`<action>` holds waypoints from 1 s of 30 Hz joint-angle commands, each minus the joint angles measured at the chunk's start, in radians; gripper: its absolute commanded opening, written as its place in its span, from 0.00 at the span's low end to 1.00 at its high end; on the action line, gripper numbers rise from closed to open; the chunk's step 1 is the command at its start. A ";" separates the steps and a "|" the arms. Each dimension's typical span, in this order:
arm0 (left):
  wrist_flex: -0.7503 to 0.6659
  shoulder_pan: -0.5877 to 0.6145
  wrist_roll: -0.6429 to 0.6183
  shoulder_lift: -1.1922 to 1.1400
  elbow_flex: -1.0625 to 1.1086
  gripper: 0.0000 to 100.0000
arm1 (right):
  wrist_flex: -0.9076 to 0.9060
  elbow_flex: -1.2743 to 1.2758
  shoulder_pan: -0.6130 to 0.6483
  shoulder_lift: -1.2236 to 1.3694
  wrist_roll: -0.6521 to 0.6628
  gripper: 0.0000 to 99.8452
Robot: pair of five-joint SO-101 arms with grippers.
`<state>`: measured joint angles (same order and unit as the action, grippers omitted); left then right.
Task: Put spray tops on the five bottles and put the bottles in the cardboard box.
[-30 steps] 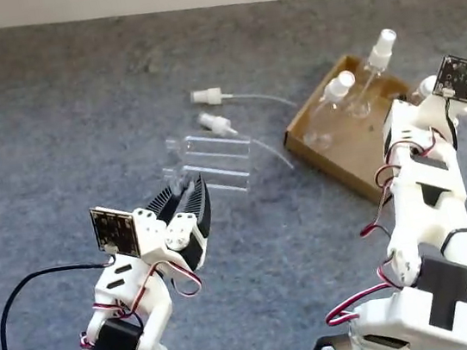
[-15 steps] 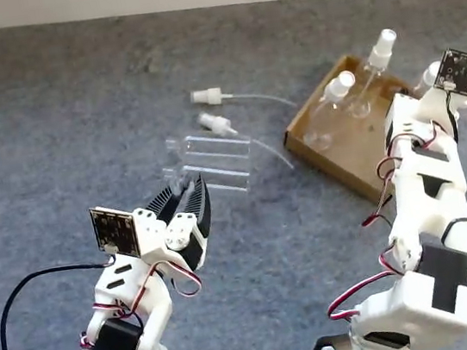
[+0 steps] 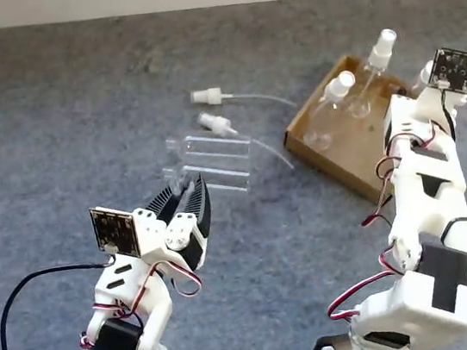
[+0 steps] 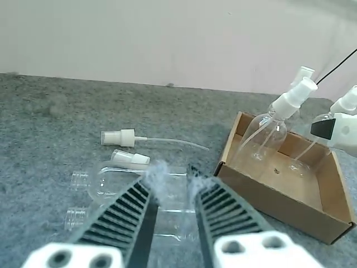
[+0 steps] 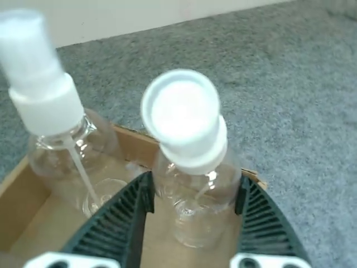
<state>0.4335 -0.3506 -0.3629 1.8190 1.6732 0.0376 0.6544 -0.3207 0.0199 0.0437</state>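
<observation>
Right arm, change: over the last second its wrist is hardly moving, staying over the cardboard box [image 3: 328, 166] with the third bottle [image 5: 192, 206] between its jaws.
Left arm, change: it is not moving at all, and the things on the carpet [image 3: 52, 122] are lying where they were.
Meaning for the task: three bottles with tops on are now standing in the box. I judge this one is being set down and only the release is missing, while two bottles are still waiting for tops.
Right gripper [image 5: 194, 180]: its jaws are standing about one bottle-width apart, one on each side of the third bottle's shoulders. They seem to be touching it on both sides, so I am taking it as gripped.
Third bottle: it is standing upright in a corner of the box, just beside another capped bottle [image 5: 61, 139].
Left gripper [image 4: 174, 177]: its jaws are parting by a narrow gap only, holding nothing and hovering over the near ends of the bare bottles.
Bare bottles: the far bare bottle [image 3: 212, 147] and the near bare bottle [image 3: 212, 176] are lying side by side on the carpet.
Loose spray tops: the far spray top [image 3: 208, 97] and the near spray top [image 3: 218, 124] are lying just beyond them, tubes pointing toward the box.
</observation>
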 commanded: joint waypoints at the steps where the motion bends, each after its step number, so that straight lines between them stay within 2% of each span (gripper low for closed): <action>1: 0.002 0.007 -0.009 0.016 0.019 0.03 | -0.001 -0.013 -0.005 0.005 0.020 0.14; 7: 0.002 0.007 -0.009 0.016 0.019 0.03 | -0.001 -0.012 -0.008 0.005 0.020 0.14; 12: 0.002 0.007 -0.009 0.016 0.019 0.03 | -0.001 -0.008 -0.010 0.005 0.018 0.21; 24: 0.002 0.005 -0.009 0.016 0.019 0.03 | -0.004 -0.002 -0.012 -0.015 0.020 0.22; 30: 0.002 0.005 -0.009 0.016 0.019 0.03 | -0.194 -0.004 -0.005 -0.170 0.015 0.22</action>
<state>0.4335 -0.3506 -0.3629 1.8190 1.6747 -0.0821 0.6667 -0.3222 -0.0292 0.0545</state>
